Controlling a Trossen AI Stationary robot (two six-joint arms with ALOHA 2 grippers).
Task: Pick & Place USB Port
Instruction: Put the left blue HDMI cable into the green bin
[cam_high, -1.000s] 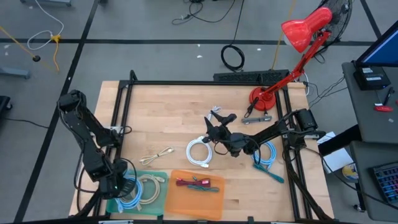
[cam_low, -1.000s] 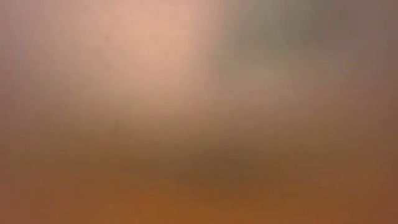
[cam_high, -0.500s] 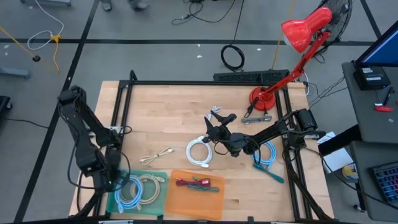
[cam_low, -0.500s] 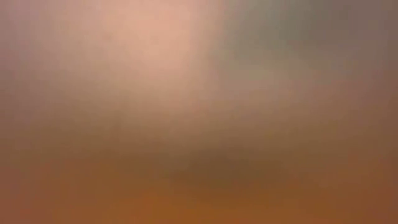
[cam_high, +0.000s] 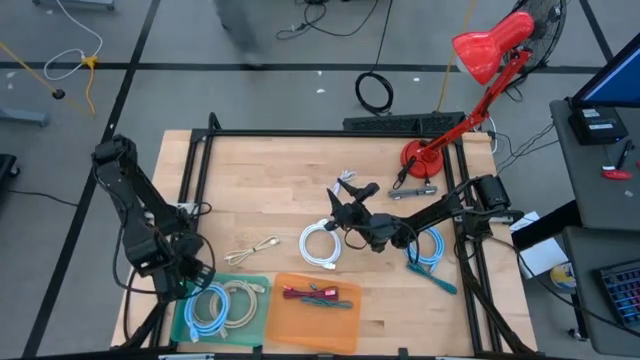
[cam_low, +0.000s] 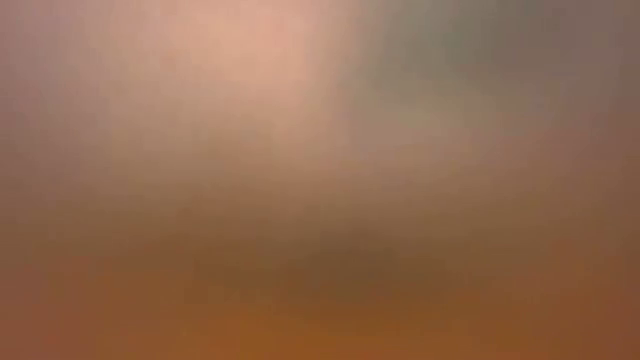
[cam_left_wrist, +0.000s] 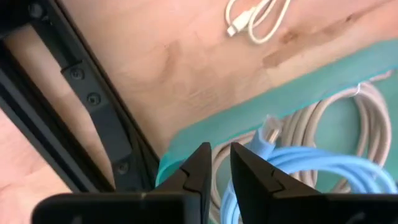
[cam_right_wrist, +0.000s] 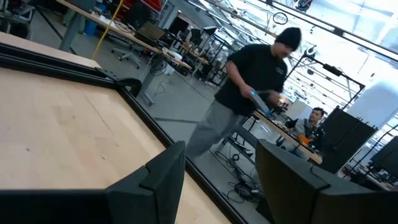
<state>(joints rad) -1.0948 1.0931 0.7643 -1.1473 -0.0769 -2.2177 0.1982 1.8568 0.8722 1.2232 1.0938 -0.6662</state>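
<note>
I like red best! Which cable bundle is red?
The red cable, the only one in the orange tray. The others are blue, white or beige.

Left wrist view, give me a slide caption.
Left hand nearly closed above a coiled light-blue cable in the teal tray, beige cable on the wooden table.

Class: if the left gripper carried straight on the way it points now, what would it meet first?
Probably the blue cable coiled in the teal tray, just ahead of the left gripper; depth is uncertain.
</note>
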